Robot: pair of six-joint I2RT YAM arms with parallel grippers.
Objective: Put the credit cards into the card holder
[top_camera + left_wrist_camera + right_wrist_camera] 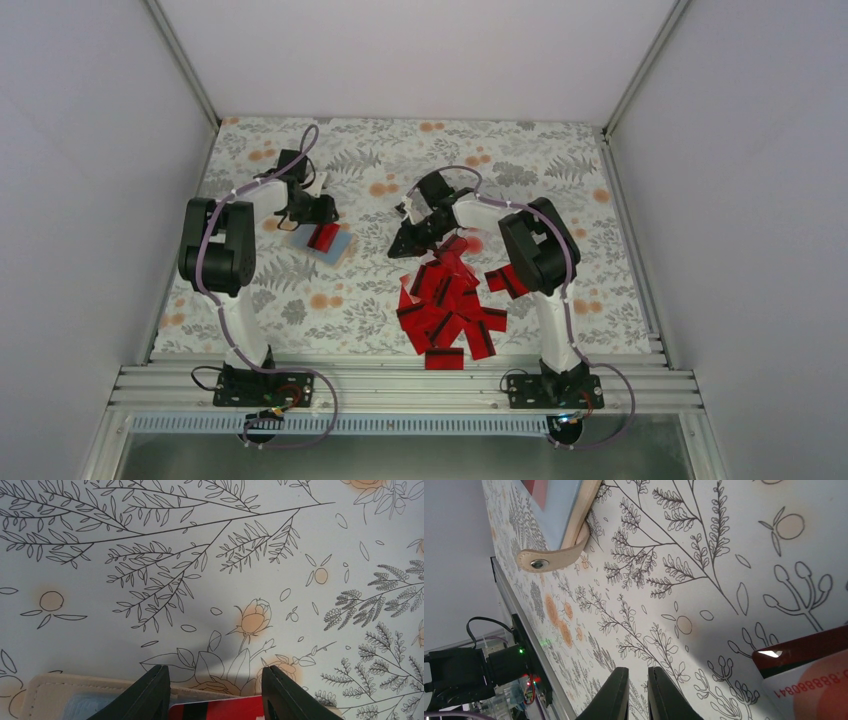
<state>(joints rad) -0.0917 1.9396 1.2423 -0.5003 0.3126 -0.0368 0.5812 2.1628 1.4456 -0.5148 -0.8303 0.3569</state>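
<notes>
A single worktop (560, 200), covered by a cloth printed with grey fern sprigs and orange flowers, carries everything. Two black-and-white arms stand at its near edge: the left arm (215, 245) and the right arm (535, 250).

The largest group is the heap of red credit cards (445, 305), lying just right of centre, beside the right arm and toward the near edge. They overlap too much for an exact count, but at least a dozen show, several with a black stripe.

There is one card holder (338, 250), tan with a pale blue inner panel. It lies flat on the left half of the worktop, well apart from the heap. Its one strap (559, 557) curls out sideways and bears a round metal snap (539, 563).

The left gripper (216, 677) hangs over the holder's edge. Its fingers stand apart, clamped on one red credit card (215, 711), which fills the gap with an edge against each inner face. From above, that card lies across the holder's blue panel.

The right gripper (638, 675) sits low at the far edge of the heap. Its two fingers are drawn almost together with nothing between them.

Beside it lies a pale-faced card (809, 690) with a red blot. It carries the only writing: one row of red digits (806, 686), mostly eights, seen upside down. No brand name can be read.
</notes>
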